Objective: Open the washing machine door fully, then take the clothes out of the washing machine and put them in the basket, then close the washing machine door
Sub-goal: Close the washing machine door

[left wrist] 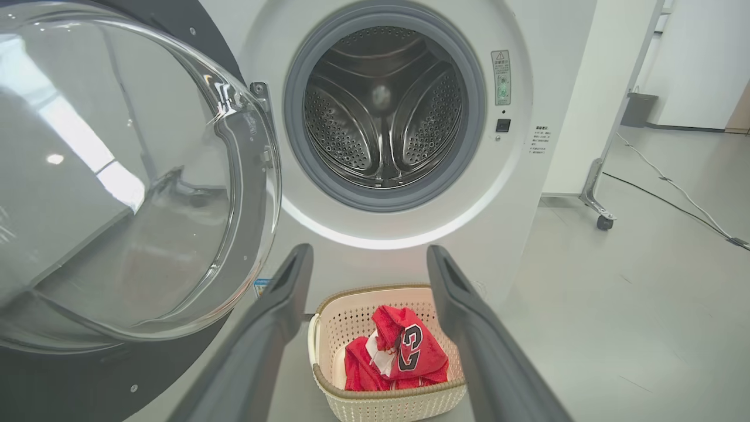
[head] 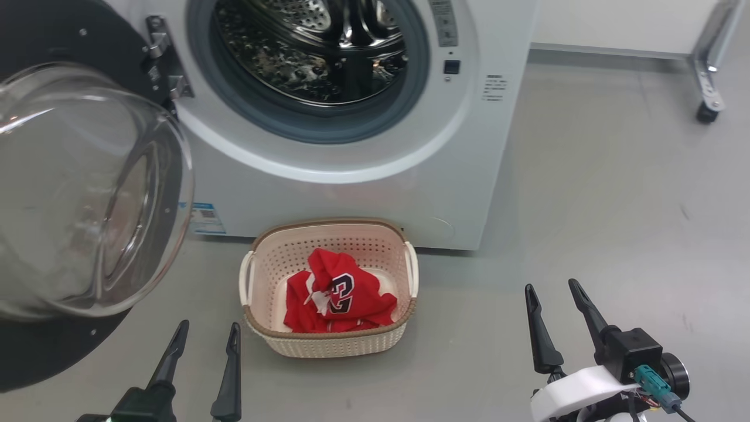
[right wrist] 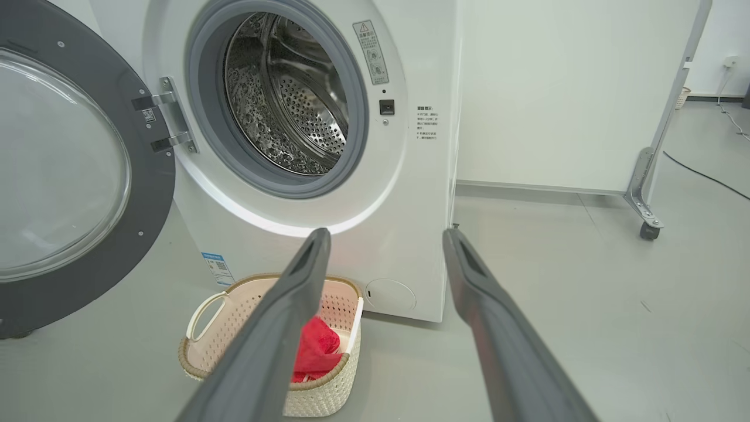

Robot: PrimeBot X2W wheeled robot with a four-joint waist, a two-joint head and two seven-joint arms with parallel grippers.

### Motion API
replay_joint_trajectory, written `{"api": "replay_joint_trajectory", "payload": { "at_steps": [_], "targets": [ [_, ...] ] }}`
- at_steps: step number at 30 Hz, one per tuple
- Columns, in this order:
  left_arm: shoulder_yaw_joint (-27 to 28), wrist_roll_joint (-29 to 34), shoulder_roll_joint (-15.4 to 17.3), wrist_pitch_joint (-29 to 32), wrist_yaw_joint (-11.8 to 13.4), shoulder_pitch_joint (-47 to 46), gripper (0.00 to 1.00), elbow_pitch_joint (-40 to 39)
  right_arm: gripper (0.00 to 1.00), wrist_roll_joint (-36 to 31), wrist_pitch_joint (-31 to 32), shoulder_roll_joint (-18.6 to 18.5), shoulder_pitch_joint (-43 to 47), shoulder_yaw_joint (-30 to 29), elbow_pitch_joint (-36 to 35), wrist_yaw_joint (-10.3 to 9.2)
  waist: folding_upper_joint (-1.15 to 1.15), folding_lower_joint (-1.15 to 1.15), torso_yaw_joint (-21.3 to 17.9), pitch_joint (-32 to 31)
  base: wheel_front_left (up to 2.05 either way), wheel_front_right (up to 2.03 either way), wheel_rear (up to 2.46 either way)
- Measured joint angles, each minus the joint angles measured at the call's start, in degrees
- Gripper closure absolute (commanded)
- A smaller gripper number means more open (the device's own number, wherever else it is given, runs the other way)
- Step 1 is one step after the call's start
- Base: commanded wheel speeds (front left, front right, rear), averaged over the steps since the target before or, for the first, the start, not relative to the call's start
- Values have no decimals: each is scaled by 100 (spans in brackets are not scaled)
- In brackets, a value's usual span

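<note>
Jaws on both arms stood parted with nothing between them. Our left gripper hung low over the floor just left of the basket, and our right gripper hung well off to the basket's right. The basket sat on the grey floor close before the washing machine. The clothes, a crumpled red jersey with a dark number, lay inside it. The steel drum looked empty in both wrist views, so we judged that only the closing was left.

The washing machine door was swung wide on its hinge at the machine's left. Its clear glass bowl bulged toward us, close beside our left gripper. We judged the door rigid and fairly heavy, free to turn only about that hinge, so it would want a steady push rather than a pinch. The glass looked smooth and curved, so fingers would likely slide off it, and we would not care to knock it. The better place seemed the flat black frame, out toward the edge farthest from the hinge, where the least force would swing it. The left arm was the nearer one. The basket stood near the door's sweep, and we could not tell for sure whether the door would pass clear above it. The latch would probably need a firm last press.
</note>
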Motion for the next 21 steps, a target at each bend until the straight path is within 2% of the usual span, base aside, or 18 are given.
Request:
{"api": "replay_joint_trajectory", "payload": {
  "at_steps": [21],
  "targets": [
    [371,-9,-13,0,74,-1,0,140,0,-26,0,0,-1,70,-26,55,0,0,1580,35,0,0,0]
  ]
}}
